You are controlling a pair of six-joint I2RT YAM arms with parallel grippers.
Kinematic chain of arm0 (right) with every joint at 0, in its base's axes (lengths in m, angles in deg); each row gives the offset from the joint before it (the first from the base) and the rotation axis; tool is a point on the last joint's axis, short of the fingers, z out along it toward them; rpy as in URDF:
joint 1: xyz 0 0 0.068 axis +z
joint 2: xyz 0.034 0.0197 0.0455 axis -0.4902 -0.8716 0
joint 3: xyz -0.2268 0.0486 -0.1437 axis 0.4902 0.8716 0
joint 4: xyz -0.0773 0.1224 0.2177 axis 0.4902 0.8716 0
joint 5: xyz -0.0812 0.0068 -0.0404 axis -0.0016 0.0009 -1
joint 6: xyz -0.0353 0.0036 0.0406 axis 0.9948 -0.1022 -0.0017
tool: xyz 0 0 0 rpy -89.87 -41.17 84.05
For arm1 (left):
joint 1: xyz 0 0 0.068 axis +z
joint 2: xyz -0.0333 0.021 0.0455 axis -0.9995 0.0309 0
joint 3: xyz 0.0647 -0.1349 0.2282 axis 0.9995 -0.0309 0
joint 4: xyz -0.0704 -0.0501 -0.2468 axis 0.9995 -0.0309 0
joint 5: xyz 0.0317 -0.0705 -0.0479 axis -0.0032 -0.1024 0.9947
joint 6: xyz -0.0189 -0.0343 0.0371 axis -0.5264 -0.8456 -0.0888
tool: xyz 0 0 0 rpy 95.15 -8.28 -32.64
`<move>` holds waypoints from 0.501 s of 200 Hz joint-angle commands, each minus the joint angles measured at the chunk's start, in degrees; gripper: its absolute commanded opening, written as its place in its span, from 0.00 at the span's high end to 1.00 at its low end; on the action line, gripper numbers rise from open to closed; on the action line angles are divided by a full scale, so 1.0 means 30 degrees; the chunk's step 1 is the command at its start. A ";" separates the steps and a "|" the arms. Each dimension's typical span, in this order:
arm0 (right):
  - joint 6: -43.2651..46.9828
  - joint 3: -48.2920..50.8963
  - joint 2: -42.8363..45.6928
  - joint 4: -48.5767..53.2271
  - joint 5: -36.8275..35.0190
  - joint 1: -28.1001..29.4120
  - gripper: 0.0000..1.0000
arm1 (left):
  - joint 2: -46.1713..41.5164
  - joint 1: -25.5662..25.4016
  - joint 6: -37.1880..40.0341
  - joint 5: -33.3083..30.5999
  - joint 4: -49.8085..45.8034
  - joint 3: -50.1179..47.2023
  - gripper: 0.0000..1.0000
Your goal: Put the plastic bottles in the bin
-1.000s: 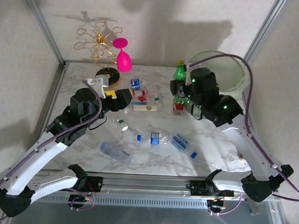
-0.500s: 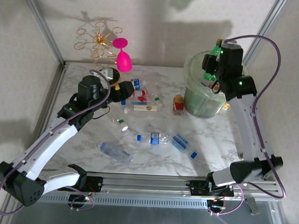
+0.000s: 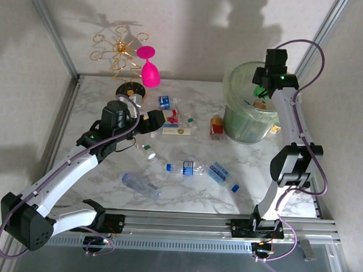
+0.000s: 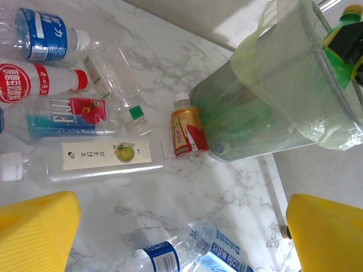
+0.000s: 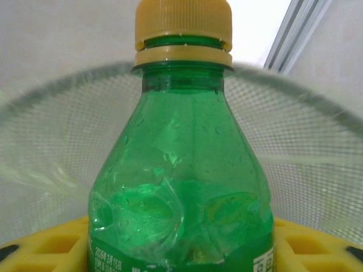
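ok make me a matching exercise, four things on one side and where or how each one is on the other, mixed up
Things
1. green bottle
2. red and gold bottle
3. pink wine glass
4. left claw

Place or state
a. open, above the lying bottles
b. gripped by the right claw over the bin
c. beside the gold wire rack at the back
d. standing on the table next to the bin

Pairs: 1-b, 2-d, 3-c, 4-a

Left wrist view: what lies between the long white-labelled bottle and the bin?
One small red-and-gold bottle, beside the bin wall; the left wrist view shows it, and the top view too.
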 commanded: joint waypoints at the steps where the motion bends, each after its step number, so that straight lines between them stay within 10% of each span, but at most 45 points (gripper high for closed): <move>1: -0.0262 -0.0223 -0.0672 0.0334 0.0365 -0.0117 0.49 | -0.0461 -0.0181 0.0449 -0.0761 0.0446 -0.0220 0.07; 100: -0.0028 -0.0305 -0.3300 0.1204 0.1173 -0.0297 0.46 | -0.0429 -0.0268 0.0419 -0.1231 0.0267 -0.0066 0.07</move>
